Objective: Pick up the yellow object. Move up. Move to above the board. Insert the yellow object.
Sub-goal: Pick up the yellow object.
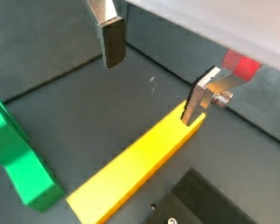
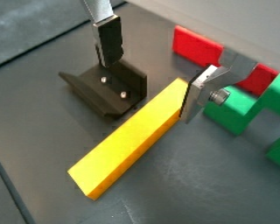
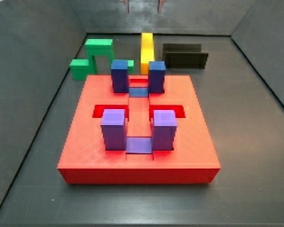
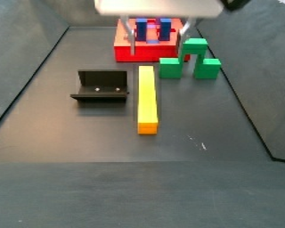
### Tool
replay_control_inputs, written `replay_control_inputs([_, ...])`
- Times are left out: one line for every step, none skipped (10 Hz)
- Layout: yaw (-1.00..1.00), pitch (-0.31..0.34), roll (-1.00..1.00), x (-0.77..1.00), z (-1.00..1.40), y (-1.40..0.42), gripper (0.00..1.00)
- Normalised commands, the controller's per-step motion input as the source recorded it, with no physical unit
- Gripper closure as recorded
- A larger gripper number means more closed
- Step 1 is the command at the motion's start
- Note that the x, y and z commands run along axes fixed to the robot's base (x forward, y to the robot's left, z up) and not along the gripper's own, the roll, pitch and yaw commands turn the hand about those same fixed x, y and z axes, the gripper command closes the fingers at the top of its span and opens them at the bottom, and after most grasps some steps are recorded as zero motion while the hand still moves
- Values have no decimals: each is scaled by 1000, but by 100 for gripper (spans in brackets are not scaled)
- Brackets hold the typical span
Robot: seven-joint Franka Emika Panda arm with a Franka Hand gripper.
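Note:
The yellow object [image 4: 146,98] lies flat on the dark floor, a long bar pointing toward the board [image 3: 138,151]. It also shows in both wrist views [image 1: 136,171] [image 2: 130,140] and in a side view [image 3: 147,49]. The gripper [image 4: 155,37] hangs open and empty above the middle of the bar. In both wrist views [image 1: 152,90] [image 2: 150,89] one finger [image 1: 201,98] shows against an end of the bar and the other finger [image 2: 108,44] is well off to the side. The red board carries purple and blue posts.
The dark fixture [image 4: 101,86] stands on the floor beside the bar, seen also in a wrist view [image 2: 108,87]. Green blocks [image 4: 187,58] [image 2: 254,109] stand beside the bar, near its board end, on the other side. Grey walls ring the floor.

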Motion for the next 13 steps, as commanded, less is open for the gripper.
replay_control_inputs([0, -204, -17, 169, -660, -51, 0])
replay_control_inputs([0, -221, -26, 149, -631, -77, 0])
replay_control_inputs([-11, -247, -46, 34, -654, -29, 0])
replay_control_inputs([-14, -236, -56, 0, -600, 0, 0])
replay_control_inputs([0, -229, -79, 0, -540, 0, 0])
replay_control_inputs([-26, -274, -130, 0, -523, 0, 0])
replay_control_inputs([-20, -273, -143, 3, -500, 0, 0])
replay_control_inputs([-11, -237, -149, 11, -426, 0, 0])
replay_control_inputs([-9, -220, -140, 11, -366, 0, 0])
replay_control_inputs([-20, -186, -137, 0, -246, 0, 0])
replay_control_inputs([0, -91, -76, 0, -74, 0, 0])
replay_control_inputs([0, -97, -79, 0, -117, 0, 0])
replay_control_inputs([0, -51, -66, 3, 0, 0, 0])
